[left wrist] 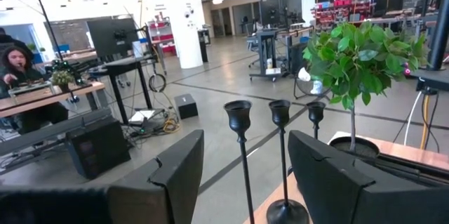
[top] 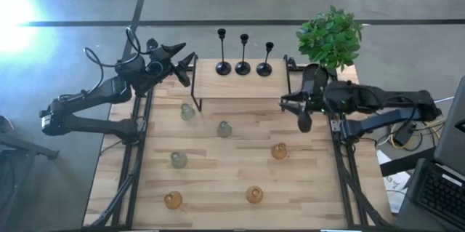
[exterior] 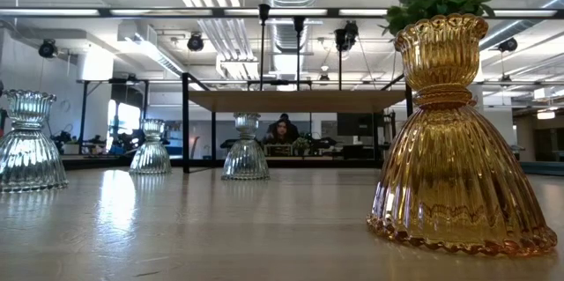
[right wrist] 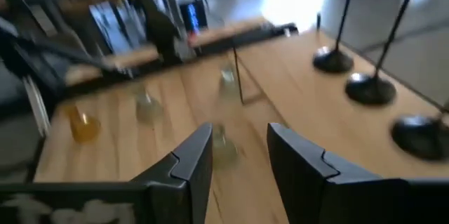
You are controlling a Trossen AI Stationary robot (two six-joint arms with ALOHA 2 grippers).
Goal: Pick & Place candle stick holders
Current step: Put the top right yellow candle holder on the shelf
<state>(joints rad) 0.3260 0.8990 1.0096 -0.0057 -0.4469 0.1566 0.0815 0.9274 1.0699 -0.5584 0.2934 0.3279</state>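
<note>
Candlesticks (left wrist: 239, 119) show stems in left wrist view, overhead foreshortens them.

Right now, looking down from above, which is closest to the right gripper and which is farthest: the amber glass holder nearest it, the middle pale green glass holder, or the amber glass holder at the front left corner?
From the right gripper:
1. Amber glass holder, just in front.
2. Pale green glass holder, mid-table.
3. Amber glass holder, front left corner.

A leafy plant (top: 330, 37) stands at the table's (top: 218, 181) far right corner, beside a raised wooden shelf (top: 240, 86). A person (left wrist: 17, 66) sits at a desk beyond.
</note>
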